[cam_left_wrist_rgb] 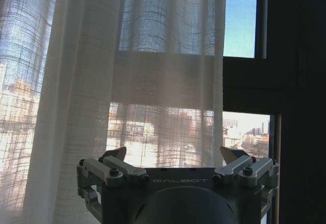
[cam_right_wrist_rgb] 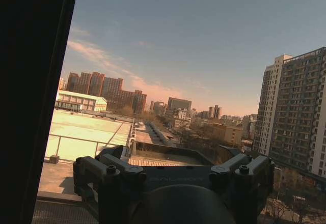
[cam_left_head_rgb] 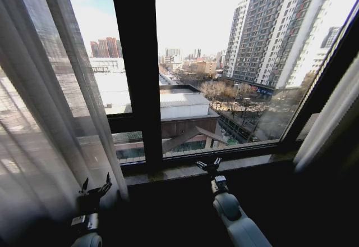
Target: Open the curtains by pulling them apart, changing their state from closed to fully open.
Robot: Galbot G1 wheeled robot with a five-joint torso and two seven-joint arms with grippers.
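Observation:
The left curtain [cam_left_head_rgb: 50, 118] hangs sheer and white over the left part of the window, its inner edge ending near the black centre bar. The right curtain [cam_left_head_rgb: 331, 118] is bunched at the far right edge. My left gripper [cam_left_head_rgb: 95, 188] is open, low down, just in front of the left curtain's inner edge. In the left wrist view the left gripper [cam_left_wrist_rgb: 173, 155] faces the pleated curtain [cam_left_wrist_rgb: 127, 81] with nothing between its fingers. My right gripper [cam_left_head_rgb: 209, 164] is open at the window sill near the middle, away from both curtains. The right gripper [cam_right_wrist_rgb: 175, 158] faces bare glass and the city.
A thick black vertical frame bar [cam_left_head_rgb: 137, 67] divides the window, with a horizontal bar [cam_left_head_rgb: 224, 149] above the sill [cam_left_head_rgb: 185, 172]. The wall below the sill is dark. Glass between the two curtains is uncovered.

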